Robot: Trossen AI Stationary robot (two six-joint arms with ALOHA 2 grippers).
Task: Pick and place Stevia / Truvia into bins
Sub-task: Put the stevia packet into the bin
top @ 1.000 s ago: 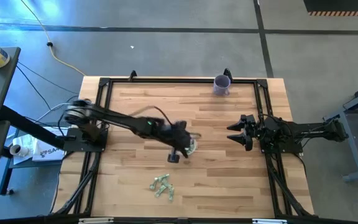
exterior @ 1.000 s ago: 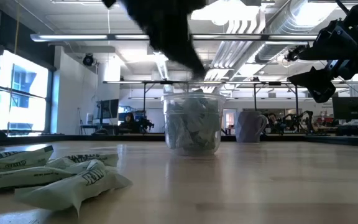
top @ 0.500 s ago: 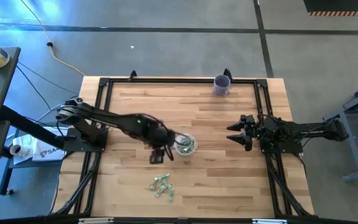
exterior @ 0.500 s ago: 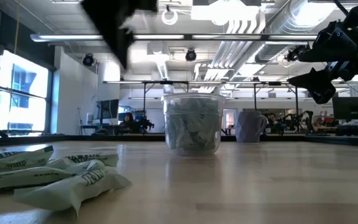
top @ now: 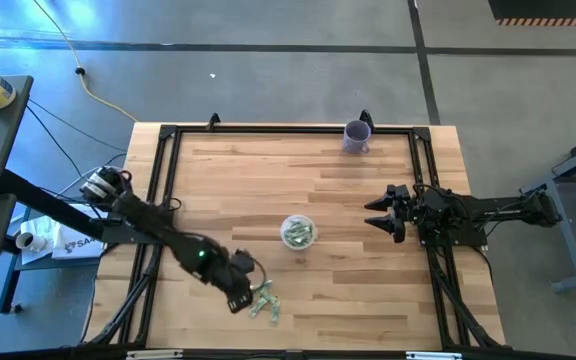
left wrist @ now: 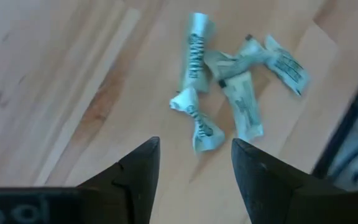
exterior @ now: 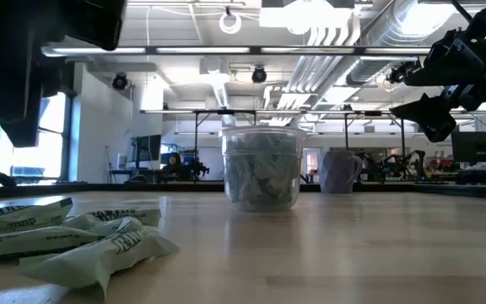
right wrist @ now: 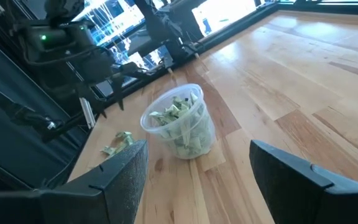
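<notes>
Clear cup (top: 298, 232) sitting mid-table, holding green-white sachets (right wrist: 178, 118).
Left gripper (left wrist: 194, 167) hovering, fingers parted and empty, over loose sachets (left wrist: 232, 93); right gripper (top: 376, 214) idling, fingers spread.

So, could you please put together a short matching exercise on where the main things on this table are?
Things:
1. clear cup
2. purple cup
3. loose sachets
4. right claw

Places:
A. far edge of the table
B. table middle, holding sachets
C. open, on the table's right side
D. near edge, below the open left claw

Pairs: 1-B, 2-A, 3-D, 4-C
</notes>
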